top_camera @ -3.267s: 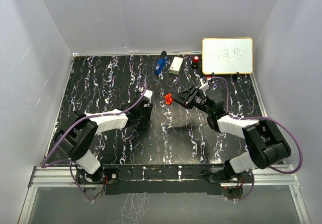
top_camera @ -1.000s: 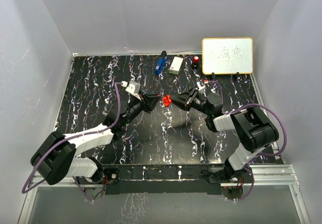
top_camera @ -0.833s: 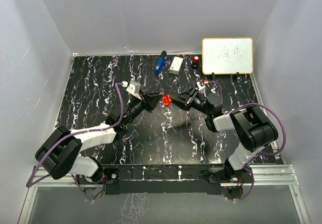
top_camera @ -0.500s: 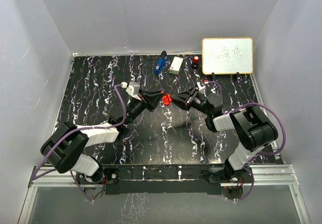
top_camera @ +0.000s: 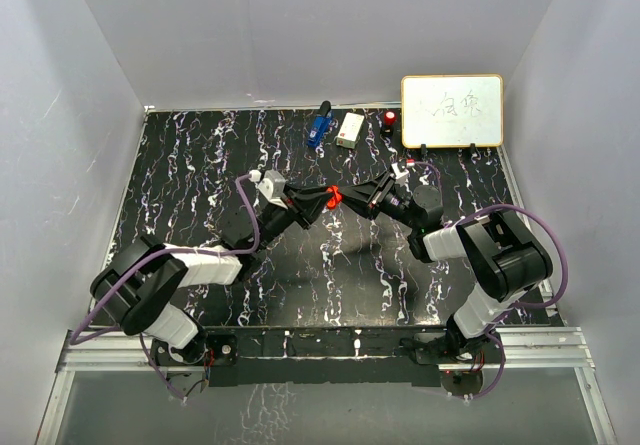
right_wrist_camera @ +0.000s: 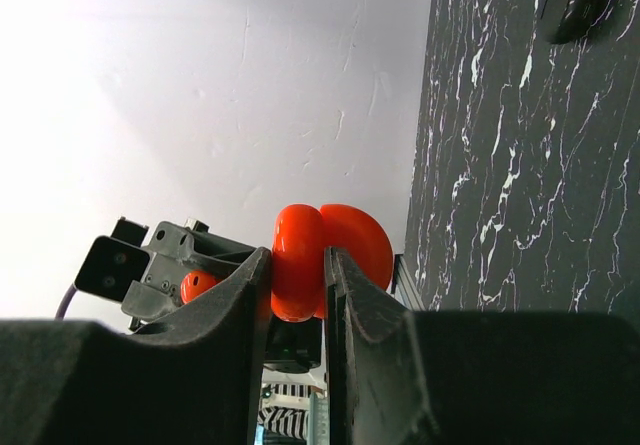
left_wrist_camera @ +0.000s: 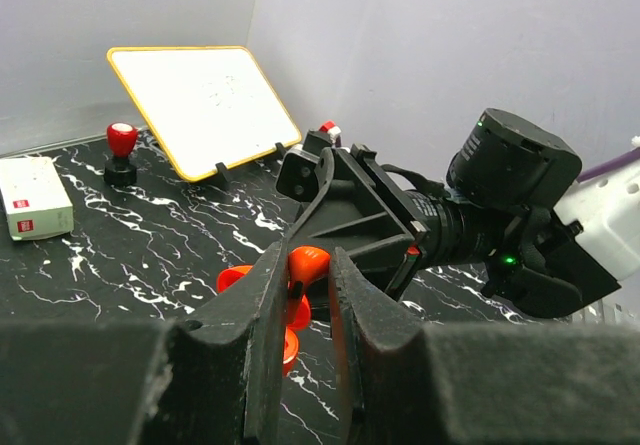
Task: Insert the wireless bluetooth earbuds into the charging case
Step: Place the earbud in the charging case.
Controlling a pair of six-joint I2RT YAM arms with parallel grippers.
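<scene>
Seen from above, both arms meet nose to nose in the middle of the black, white-veined desk [top_camera: 190, 185]. From up there it's honestly just a red blob between the two tips, so the wrist views do the work.

The left pincer [top_camera: 320, 203] is pinched together on a small orange-red earbud [left_wrist_camera: 309, 261]. Only its rounded top pokes out above the two fingers and the rest is buried between them, so I can't tell if it has any black on it. The right wrist view catches it as a small red dot at lower left.

The right pincer [top_camera: 346, 197] is clamped on a red round charging case [right_wrist_camera: 300, 257], held up off the desk. A second half bulges out to the right of the fingers, so it looks hinged open. The inside faces away, though, and the sockets are hidden. In the left wrist view the case shows as red lobes just behind and below the earbud, partly blocked by the left fingers. Whether earbud and case touch, I can't tell.

A dark round thing [right_wrist_camera: 568, 3] sits on the desk at the upper right of the right wrist view, too blurry to name.

Along the top of the overhead frame are a yellow-framed whiteboard [top_camera: 452, 110] with unreadable scribbles, a white box [top_camera: 350, 130], a blue thing [top_camera: 319, 126] and a small red-topped knob [top_camera: 389, 119].
</scene>
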